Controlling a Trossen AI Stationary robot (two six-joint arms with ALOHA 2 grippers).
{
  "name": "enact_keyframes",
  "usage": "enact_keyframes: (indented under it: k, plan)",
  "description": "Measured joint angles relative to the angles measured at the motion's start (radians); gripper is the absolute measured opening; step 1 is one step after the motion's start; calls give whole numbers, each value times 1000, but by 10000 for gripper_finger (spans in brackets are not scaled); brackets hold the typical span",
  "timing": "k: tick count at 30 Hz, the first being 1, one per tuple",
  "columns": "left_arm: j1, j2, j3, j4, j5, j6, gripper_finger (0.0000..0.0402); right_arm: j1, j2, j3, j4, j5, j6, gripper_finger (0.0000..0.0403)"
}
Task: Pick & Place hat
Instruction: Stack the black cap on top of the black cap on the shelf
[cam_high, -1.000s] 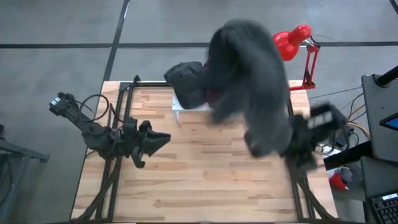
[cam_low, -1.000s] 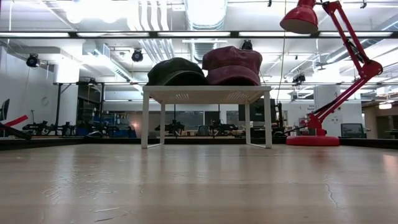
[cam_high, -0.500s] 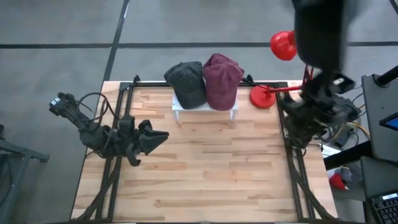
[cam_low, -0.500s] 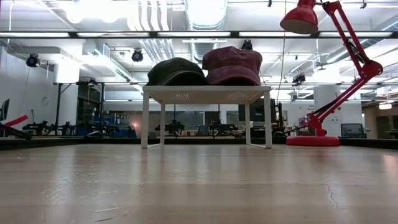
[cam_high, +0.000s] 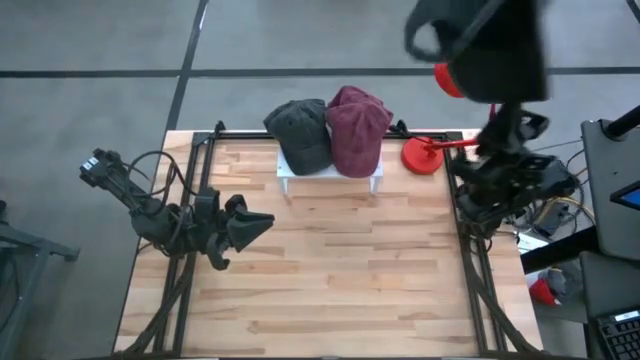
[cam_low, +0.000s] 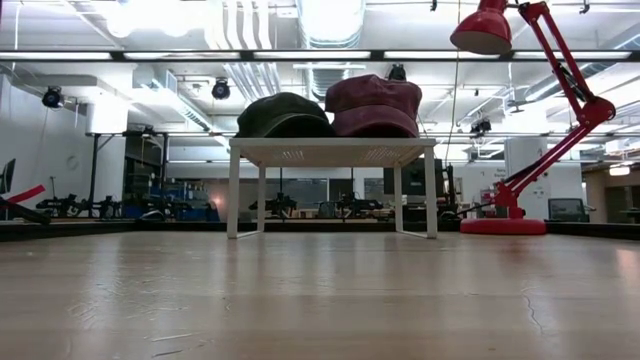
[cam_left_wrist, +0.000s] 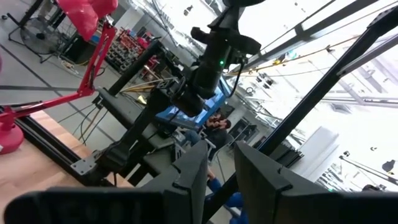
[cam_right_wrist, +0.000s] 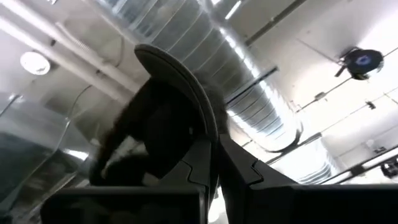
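Jaws of my right gripper (cam_right_wrist: 211, 155) pinch a dark hat (cam_right_wrist: 155, 134) high at two o'clock, lifted off the wooden table (cam_high: 330, 260); left gripper (cam_high: 262, 219) waits, unmoved, part-spread

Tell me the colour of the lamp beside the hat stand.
Red; the lamp shows best in the low view.

- A second ago the dark hat (cam_high: 490, 45), held high by the right arm, hung blurred over the back middle of the tabletop (cam_high: 330, 270), hiding the maroon hat (cam_high: 355, 130) and part of the white stand (cam_high: 330, 172).
- It now sits at the back right, over the red lamp (cam_high: 430, 155), clear of the stand.
- The right hand (cam_right_wrist: 211, 155), raised, is clamped on the hat's brim.
- Since the half-second mark, the hat has spread leftward, back strap loop now showing.
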Motion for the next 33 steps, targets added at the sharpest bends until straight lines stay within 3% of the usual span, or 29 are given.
enact_keyframes:
  k: [7,12,17,22,28,33]
  plan:
    - [0,0,19,74,15,39,96,0,11,-3,-16,3,53,13]
    - [0,3,117,221,85,242,96,-1,25,-11,-93,12,78,13]
    - [2,52,305,207,77,509,96,0,45,-13,-228,12,160,13]
    - [18,173,597,-48,-1,751,96,-1,89,-13,-256,13,236,13]
    - [87,345,975,-354,-93,859,96,0,125,-14,-252,6,322,13]
    - [163,476,1201,-524,-202,898,96,0,127,-14,-255,-44,391,13]
